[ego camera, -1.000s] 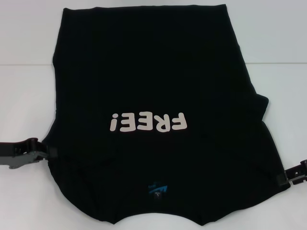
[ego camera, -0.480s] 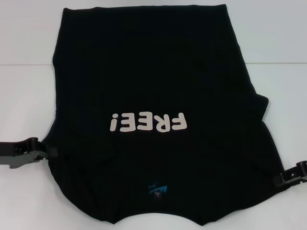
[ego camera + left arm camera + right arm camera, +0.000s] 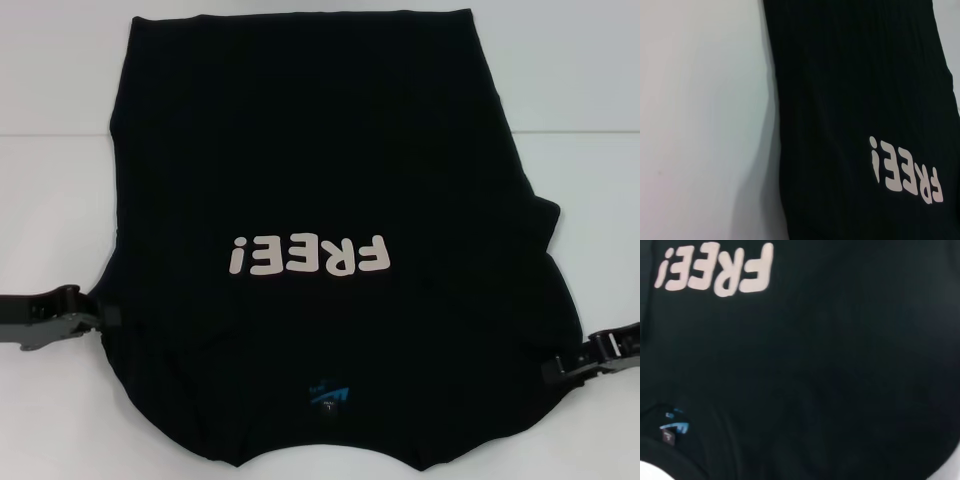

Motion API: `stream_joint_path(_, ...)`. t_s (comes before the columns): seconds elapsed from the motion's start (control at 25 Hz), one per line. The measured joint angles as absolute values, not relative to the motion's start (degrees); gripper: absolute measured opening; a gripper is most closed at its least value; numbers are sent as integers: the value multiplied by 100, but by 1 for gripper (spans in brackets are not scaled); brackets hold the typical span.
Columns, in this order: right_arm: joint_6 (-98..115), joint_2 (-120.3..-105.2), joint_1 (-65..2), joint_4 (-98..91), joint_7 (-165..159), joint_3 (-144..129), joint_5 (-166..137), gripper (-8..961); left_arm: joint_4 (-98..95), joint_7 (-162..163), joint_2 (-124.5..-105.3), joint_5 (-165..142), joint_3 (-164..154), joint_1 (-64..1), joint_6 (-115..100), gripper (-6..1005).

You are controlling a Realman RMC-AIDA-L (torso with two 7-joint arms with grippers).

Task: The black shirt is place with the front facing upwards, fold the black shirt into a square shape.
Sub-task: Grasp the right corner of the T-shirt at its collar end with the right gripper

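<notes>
The black shirt (image 3: pixel 330 180) lies on the table (image 3: pixel 60 200), left hand (image 3: pixel 105 320) and right hand (image 3: pixel 560 372) at its side edges.

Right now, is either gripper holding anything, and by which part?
Both meet the black shirt: left gripper at its left edge, right gripper at its right edge. Grip unclear.

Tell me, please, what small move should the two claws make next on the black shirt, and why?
Probably each should pinch the edge it touches, if it hasn't already, then both should lift. The large black cotton shirt with white "FREE!" letters lies flat on the white table. The left claw sits at its left edge and the right claw at its right edge, both near the collar end, with no fold begun.
</notes>
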State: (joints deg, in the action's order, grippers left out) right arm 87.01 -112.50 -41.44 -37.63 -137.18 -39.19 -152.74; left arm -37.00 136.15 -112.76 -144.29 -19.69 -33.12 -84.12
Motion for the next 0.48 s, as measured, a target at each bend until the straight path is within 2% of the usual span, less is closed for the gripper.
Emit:
stream_joint_path(0.24,8692,-11353,-4293,-3714,-13712,-3924,-15243,624,-3700,13615,-11276,-14426,-1969,-3347,-8411,58)
stream_joint_path(0.48,8693,-11365,-4320,-3699,-13734,-3875,-15231,526,-3700,13615,-11276,-14423,-1969,-3349,-8411,61)
